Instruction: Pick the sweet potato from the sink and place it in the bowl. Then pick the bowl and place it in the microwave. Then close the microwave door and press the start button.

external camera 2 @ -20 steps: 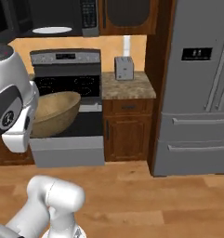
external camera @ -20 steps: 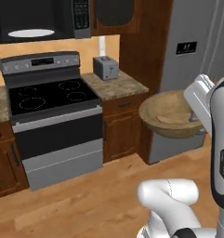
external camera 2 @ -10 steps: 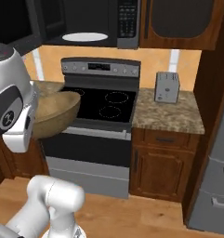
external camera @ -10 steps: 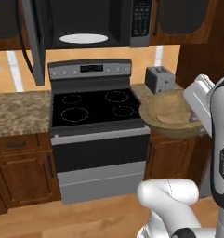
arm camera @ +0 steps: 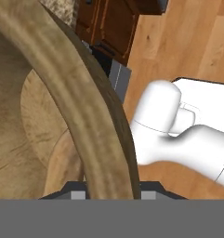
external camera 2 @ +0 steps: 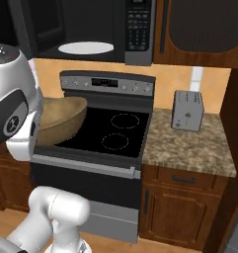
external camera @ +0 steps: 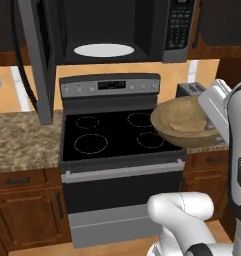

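Left base view: I hold the bowl (external camera: 184,127) up in the air, over the right front corner of the stove (external camera: 117,145). My claw (arm camera: 111,193) pinches the rim of the bowl, with one finger on each side of the wooden wall. I can see that best in the hand view, where the thick brown rim runs right down between my fingers.

Inside the bowl lies the sweet potato (external camera: 188,127). It is small and pale brown here, and it rests on the bottom of the bowl.

The microwave (external camera: 117,30) hangs above the stove. Its white plate (external camera: 103,50) shows inside the black hole. The microwave door (external camera: 39,60) is swung wide open and sticks out above the left side of the stove. The keypad (external camera: 178,24) is on the right side of the microwave.

In the right base view the bowl (external camera 2: 59,120) floats over the left front of the stove (external camera 2: 110,133), just beside my big white arm. The bowl is lower than the microwave (external camera 2: 110,29) and well apart from it. A grey toaster (external camera 2: 187,110) stands on the speckled counter (external camera 2: 189,153) to the right of the stove. Brown cabinets (external camera 2: 182,210) sit under that counter.
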